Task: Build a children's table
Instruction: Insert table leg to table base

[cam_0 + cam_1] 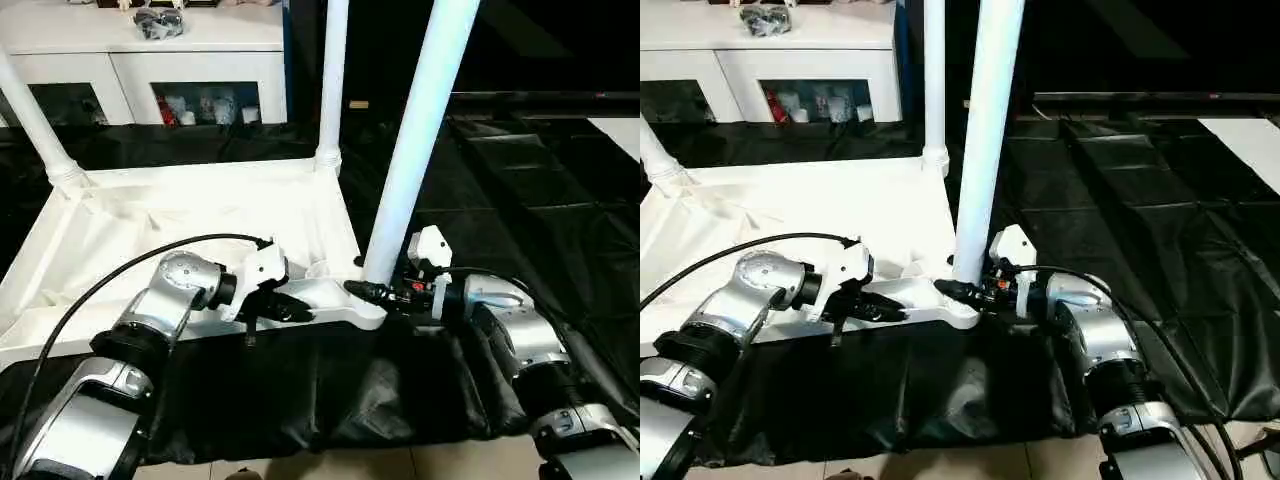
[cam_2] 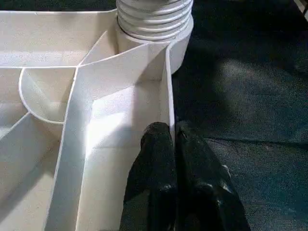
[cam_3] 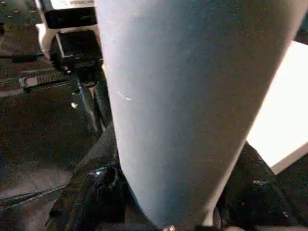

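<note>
The children's table lies upside down on a black cloth, its ribbed white top (image 1: 200,215) facing up. Three white tube legs stand in corner sockets: far left (image 1: 30,115), far right (image 1: 333,80) and near right (image 1: 420,130). My left gripper (image 1: 303,310) is shut on the thin front rim (image 2: 169,86) of the top, just left of the near right corner, one finger (image 2: 156,149) on each side of the rim wall. My right gripper (image 1: 366,291) is shut around the base of the near right leg (image 3: 183,96), which rises between its fingers (image 3: 91,192).
A white glass-doored cabinet (image 1: 150,60) stands behind the table. The black cloth (image 1: 300,400) hangs over the near edge and stretches to the right. A black cable (image 1: 120,270) loops over my left forearm.
</note>
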